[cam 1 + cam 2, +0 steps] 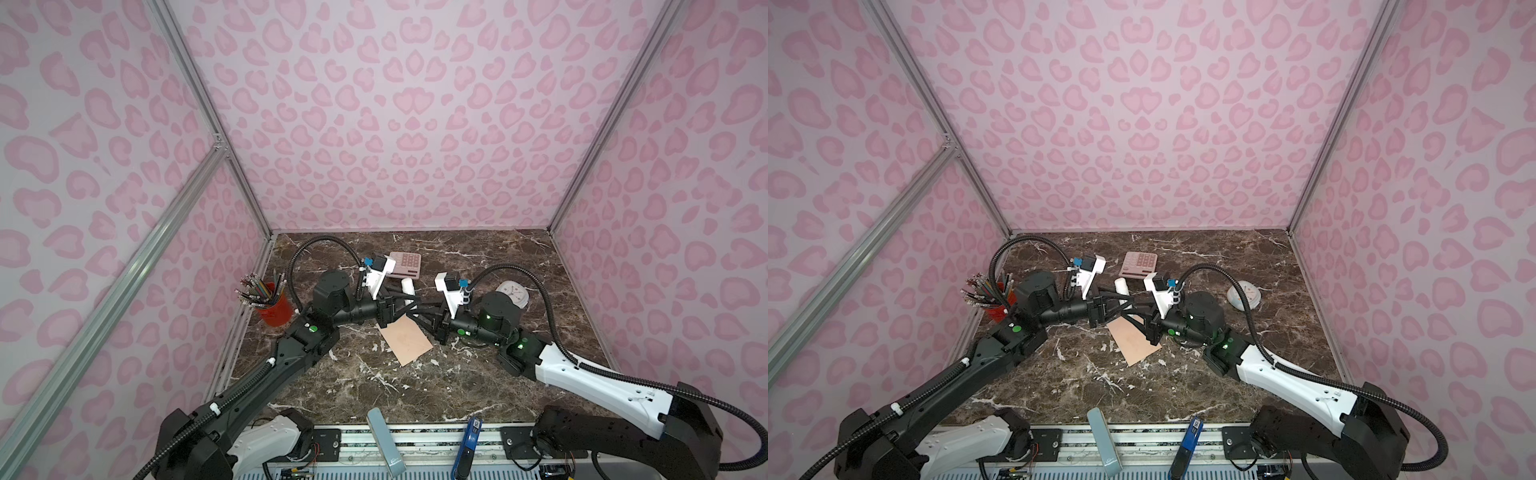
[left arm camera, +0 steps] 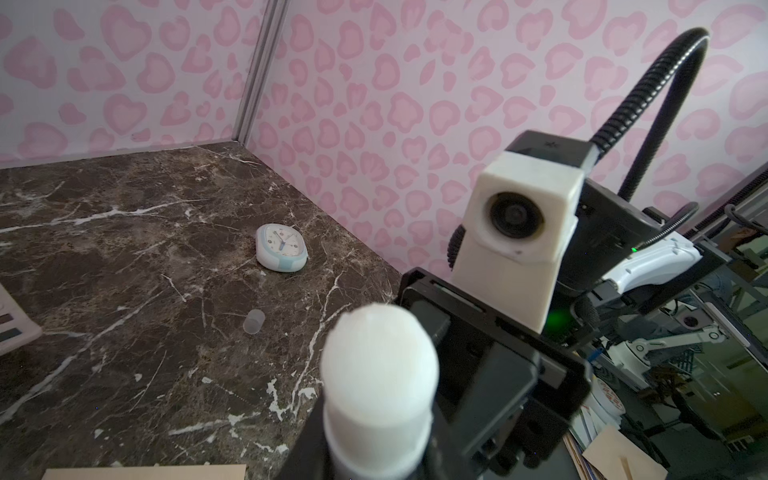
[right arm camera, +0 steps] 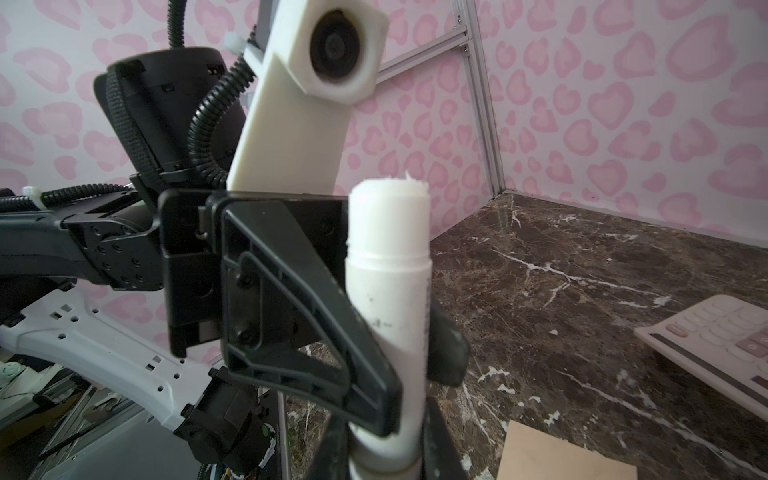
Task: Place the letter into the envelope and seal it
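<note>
The peach-tan envelope [image 1: 409, 338] [image 1: 1136, 340] lies flat on the marble table, under where both grippers meet. No flap shows, and the letter is hidden. A white glue stick [image 1: 408, 286] [image 2: 380, 374] [image 3: 388, 266] stands upright above the envelope, uncapped, with its glue end up. My left gripper [image 1: 405, 301] [image 2: 376, 465] is shut on the tube's middle. My right gripper [image 1: 417, 313] [image 3: 384, 457] comes in from the opposite side. Its jaws flank the tube's base, still part open, just below the left gripper's fingers [image 3: 332, 332].
A pink calculator [image 1: 405, 264] sits behind the grippers, and a white-and-blue clock [image 1: 513, 293] [image 2: 281, 248] lies at the right. The translucent cap [image 2: 254, 321] rests on the table. A red cup of pencils [image 1: 274, 309] stands by the left wall.
</note>
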